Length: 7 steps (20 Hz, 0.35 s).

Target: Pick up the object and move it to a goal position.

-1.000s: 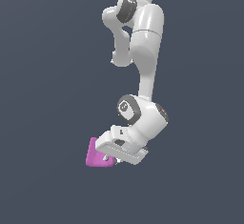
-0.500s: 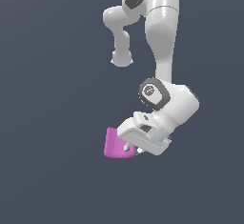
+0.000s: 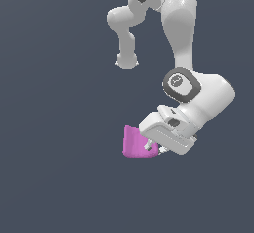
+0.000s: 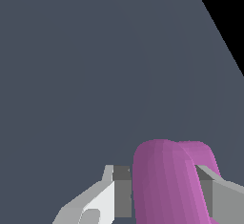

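The object (image 3: pixel 133 142) is a small magenta-pink blocky piece. In the exterior view it hangs at the tip of the white arm, partly hidden behind the hand. My gripper (image 3: pixel 151 148) is shut on it, tilted toward the exterior view's left. The wrist view shows the object (image 4: pixel 164 180) wedged between the two grey pads (image 4: pixel 122 194), its rounded pink body filling the gap.
A plain dark grey surface (image 4: pixel 95 75) fills the background in both views. A black area (image 4: pixel 228 18) lies beyond that surface's edge in the wrist view.
The arm has carried the object steadily toward the exterior view's right and appears larger and closer. The grip on the object has stayed the same.
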Tool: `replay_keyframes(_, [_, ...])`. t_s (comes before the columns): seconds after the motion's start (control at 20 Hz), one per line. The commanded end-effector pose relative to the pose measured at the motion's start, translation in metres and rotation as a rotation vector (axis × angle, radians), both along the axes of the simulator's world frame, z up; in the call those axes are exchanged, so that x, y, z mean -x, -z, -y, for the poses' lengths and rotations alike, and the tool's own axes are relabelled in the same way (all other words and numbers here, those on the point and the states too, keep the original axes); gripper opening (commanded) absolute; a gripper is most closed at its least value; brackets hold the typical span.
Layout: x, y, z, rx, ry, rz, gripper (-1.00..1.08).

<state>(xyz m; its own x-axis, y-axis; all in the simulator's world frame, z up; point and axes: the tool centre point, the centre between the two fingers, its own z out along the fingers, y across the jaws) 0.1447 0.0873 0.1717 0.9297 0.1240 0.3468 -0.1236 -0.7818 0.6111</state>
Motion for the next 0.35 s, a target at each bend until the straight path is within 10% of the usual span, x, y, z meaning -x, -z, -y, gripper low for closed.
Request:
replay_keyframes(0.0, [0.0008,-0.0033,-0.0031,0.001,0.002,-0.001,-1.0])
replay_keyframes(0.3, [-0.0013,-0.0001,0.0007,0.002,0.002,0.0,-1.0])
